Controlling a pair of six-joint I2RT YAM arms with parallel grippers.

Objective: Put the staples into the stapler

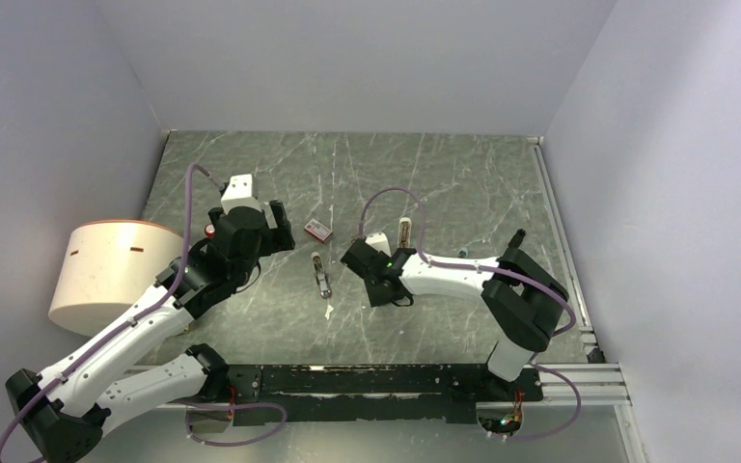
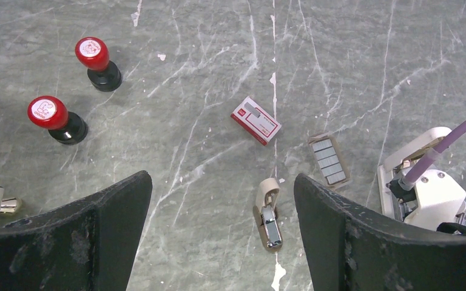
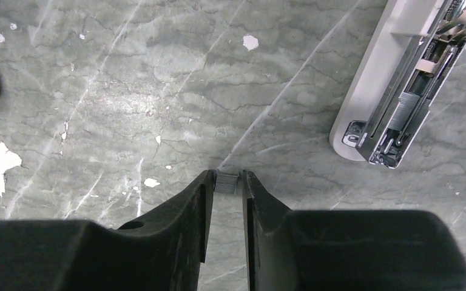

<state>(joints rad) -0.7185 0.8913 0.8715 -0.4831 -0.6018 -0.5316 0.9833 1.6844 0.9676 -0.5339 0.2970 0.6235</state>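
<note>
- Right gripper (image 3: pixel 226 189): fingertips part open around a short grey staple strip (image 3: pixel 226 181), not yet gripping it. Cannot tell whether the strip touches the table (image 3: pixel 127 91).
- Risk: with too small a pinch the strip may pivot or drop in transit. Too hard a squeeze may snap it.
- Risk: long white stapler (image 3: pixel 400 79) lies open at 2 o'clock of the tips, near enough to be taken for the target.
- Left gripper (image 2: pixel 221 179): spread wide, holding nothing, hovering over the work area. Nothing steadies the stapler (image 2: pixel 268 212). It looks light, so it may skid or tip when the strip is pushed in.
- Stapler: small, stubby and tan. It appears opened out on the table with its grey metal channel showing. The channel looks narrow, so a skewed strip could jam.
- Position (left wrist view): stapler sits at 6 o'clock of the red-and-white box (image 2: pixel 255 120). The staples (image 2: pixel 329 160), a flat ribbed dark-grey block, lie at 2 o'clock of the stapler, apart from it.
</note>
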